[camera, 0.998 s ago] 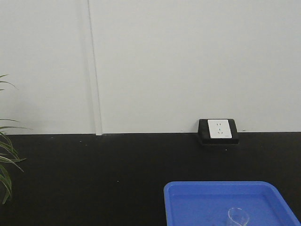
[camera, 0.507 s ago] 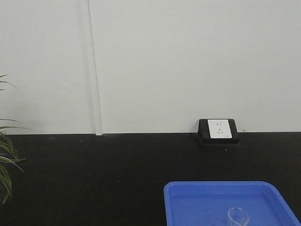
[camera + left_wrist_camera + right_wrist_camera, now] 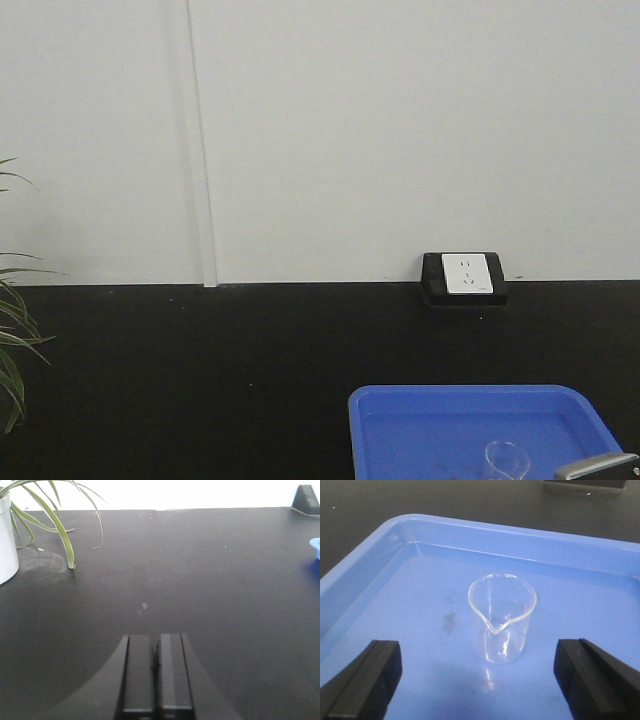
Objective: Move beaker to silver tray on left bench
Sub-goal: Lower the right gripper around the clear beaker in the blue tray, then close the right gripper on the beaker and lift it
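The small clear glass beaker (image 3: 502,617) stands upright in a blue plastic tray (image 3: 395,610), its spout toward the camera. It also shows at the bottom of the front view (image 3: 506,462). My right gripper (image 3: 477,672) is open wide, its black fingers (image 3: 367,677) on either side of the beaker and a little short of it, not touching. A corner of the right arm shows in the front view (image 3: 598,467). My left gripper (image 3: 156,672) is shut and empty, low over the black bench top (image 3: 200,580). The silver tray is out of view.
The blue tray (image 3: 420,420) sits on the black bench against a white wall. A black-framed power socket (image 3: 465,277) stands at the wall. A potted plant in a white pot (image 3: 6,540) stands at the far left, with leaves (image 3: 12,340) at the left edge.
The beaker is still standing upright in the blue tray. A grey part of the right arm has come into the front view's bottom right corner.
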